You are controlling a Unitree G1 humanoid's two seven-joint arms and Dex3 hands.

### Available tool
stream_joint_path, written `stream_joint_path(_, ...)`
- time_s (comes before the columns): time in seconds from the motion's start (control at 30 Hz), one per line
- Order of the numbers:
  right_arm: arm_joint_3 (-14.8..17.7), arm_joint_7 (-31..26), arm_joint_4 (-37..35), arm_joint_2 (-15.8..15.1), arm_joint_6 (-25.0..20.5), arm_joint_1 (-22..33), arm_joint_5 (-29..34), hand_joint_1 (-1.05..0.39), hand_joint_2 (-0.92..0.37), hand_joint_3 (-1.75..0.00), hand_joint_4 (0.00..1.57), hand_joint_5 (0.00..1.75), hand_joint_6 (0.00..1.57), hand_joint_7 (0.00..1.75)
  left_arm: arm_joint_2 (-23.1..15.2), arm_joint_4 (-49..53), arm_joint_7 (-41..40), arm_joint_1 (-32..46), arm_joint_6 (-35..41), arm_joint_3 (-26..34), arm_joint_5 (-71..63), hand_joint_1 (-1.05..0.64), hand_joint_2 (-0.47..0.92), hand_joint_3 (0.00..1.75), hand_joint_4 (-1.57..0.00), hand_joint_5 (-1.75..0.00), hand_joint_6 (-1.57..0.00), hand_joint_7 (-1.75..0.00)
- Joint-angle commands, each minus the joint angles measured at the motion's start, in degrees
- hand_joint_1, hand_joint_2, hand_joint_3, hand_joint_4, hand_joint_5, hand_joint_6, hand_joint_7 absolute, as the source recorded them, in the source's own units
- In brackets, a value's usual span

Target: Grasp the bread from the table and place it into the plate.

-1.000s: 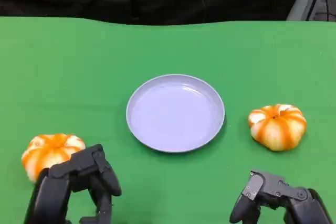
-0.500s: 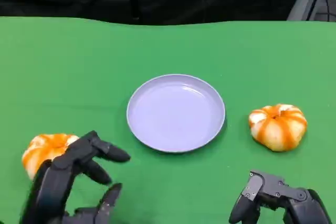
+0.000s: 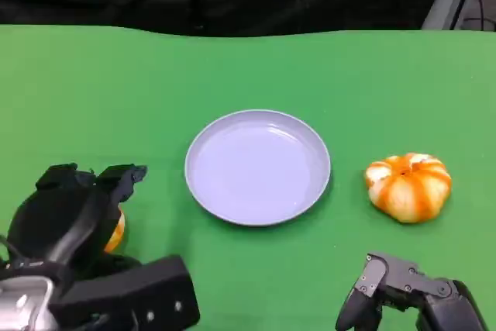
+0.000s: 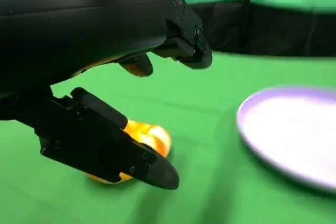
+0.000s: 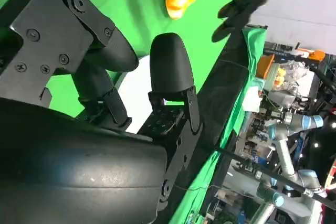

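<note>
Bread [image 4: 137, 139] below left fingers [image 4: 113, 148].

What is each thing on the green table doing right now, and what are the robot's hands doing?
Round lavender plate: upright, nothing in it.
Orange-and-white pumpkin-shaped bread on the right: on the table, untouched.
Orange-and-white pumpkin-shaped bread on the left: on the table, mostly hidden under the left hand.
Left hand: fingers apart above the left bread, not closed on it.
Right hand: low at the table's near edge, fingers curled, holding nothing.
</note>
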State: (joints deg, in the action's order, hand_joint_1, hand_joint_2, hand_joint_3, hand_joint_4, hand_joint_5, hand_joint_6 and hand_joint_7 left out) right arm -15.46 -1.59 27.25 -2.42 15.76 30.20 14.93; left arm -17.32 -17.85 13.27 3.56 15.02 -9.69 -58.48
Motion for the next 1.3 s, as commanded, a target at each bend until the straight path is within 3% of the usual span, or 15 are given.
stream_joint_path(0.03,0.11,-0.23,0.77,-0.24,-0.09,0.36,0.10,-0.03,-0.19,-1.62,0.82,1.75,0.82,1.43,-1.85,4.24,0.98,-2.63,1.95,-1.01,-1.43,-0.61,0.92,0.00,0.00,-0.53,-0.21,-0.09)
stream_joint_path(0.13,0.03,-0.18,0.72,-0.23,-0.19,0.31,-0.16,-0.03,-0.19,-1.62,0.81,1.75,0.83,1.44,-2.64,10.45,3.83,-6.56,5.45,-3.01,-4.27,-0.63,0.92,0.03,0.00,-0.42,-0.20,-0.07)
stream_joint_path(0.37,0.17,-0.20,0.39,-0.37,0.07,-0.10,-0.33,-0.03,-0.19,-1.62,0.83,1.75,0.83,1.44,-2.88,25.91,1.62,-13.35,7.68,-4.39,-1.11,-0.59,0.90,0.01,0.00,-0.41,-0.21,-0.06)
stream_joint_path(0.7,0.36,-0.42,0.49,-0.57,0.21,0.10,0.00,-0.02,-0.19,-1.62,0.84,1.75,0.83,1.43,-3.37,46.67,-0.75,-20.30,3.11,-3.98,11.41,-0.48,0.92,0.01,-0.04,-0.45,-0.31,-0.07)
stream_joint_path(0.77,0.26,-0.40,0.63,-0.52,0.16,0.26,-0.02,-0.02,-0.19,-1.62,0.84,1.75,0.83,1.43,-3.34,48.84,-4.25,-20.00,0.51,-3.46,14.02,-0.42,0.91,0.01,-0.14,-0.47,-0.41,-0.09)
stream_joint_path(0.83,0.28,-0.40,0.74,-0.51,0.20,0.31,-0.13,-0.02,-0.18,-1.63,0.83,1.75,0.83,1.43,-2.84,49.61,-13.34,-18.24,-5.55,-1.73,16.96,-0.34,0.90,0.01,-0.50,-0.47,-0.70,-0.10)
stream_joint_path(0.87,0.32,-0.45,0.80,-0.51,0.17,0.33,-0.02,-0.03,-0.18,-1.63,0.82,1.75,0.83,1.43,-2.96,49.89,-18.82,-17.36,-9.15,-1.47,17.48,-0.30,0.89,0.00,-0.76,-0.74,-0.98,-0.17)
stream_joint_path(0.9,0.35,-0.50,0.79,-0.53,0.22,0.31,0.11,-0.03,-0.18,-1.63,0.82,1.75,0.83,1.43,-3.11,50.23,-23.82,-16.76,-12.56,-1.37,17.73,-0.28,0.89,0.00,-0.86,-0.95,-1.12,-0.23)
stream_joint_path(0.93,0.37,-0.54,0.73,-0.56,0.35,0.29,0.19,-0.03,-0.18,-1.63,0.82,1.75,0.83,1.43,-3.32,50.77,-28.09,-16.40,-15.54,-1.49,17.82,-0.22,0.89,0.03,-0.91,-1.30,-1.16,-0.48)
stream_joint_path(0.97,0.38,-0.55,0.68,-0.59,0.44,0.28,0.22,-0.03,-0.18,-1.63,0.82,1.75,0.83,1.43,-3.50,51.45,-30.85,-16.33,-17.51,-1.71,17.95,-0.17,0.81,0.25,-0.96,-1.56,-1.03,-1.01)
stream_joint_path(1.0,0.36,-0.49,0.70,-0.60,0.40,0.29,0.16,-0.03,-0.18,-1.63,0.82,1.75,0.83,1.43,-3.66,52.43,-35.84,-16.45,-19.70,-2.22,17.04,-0.15,0.62,0.63,-0.97,-1.65,-0.97,-1.22)
stream_joint_path(1.07,0.33,-0.42,0.70,-0.59,0.31,0.31,0.00,-0.02,-0.19,-1.63,0.82,1.75,0.83,1.42,-3.90,54.36,-43.14,-16.98,-23.57,-2.95,16.05,-0.13,0.45,1.08,-1.00,-1.73,-0.84,-1.64)
stream_joint_path(1.17,0.28,-0.53,0.23,-0.41,0.52,0.05,-0.24,-0.02,-0.18,-1.63,0.82,1.75,0.83,1.43,-4.17,56.88,-55.16,-18.82,-27.35,-4.56,13.00,-0.13,0.34,1.26,-1.01,-1.74,-0.82,-1.73)
stream_joint_path(1.3,0.22,-0.63,-0.09,-0.47,0.83,-0.11,-0.03,-0.02,-0.18,-1.63,0.82,1.75,0.83,1.43,-4.93,57.84,-62.53,-20.89,-29.73,-6.87,10.07,-0.13,0.24,1.29,-1.03,-1.75,-0.82,-1.75)
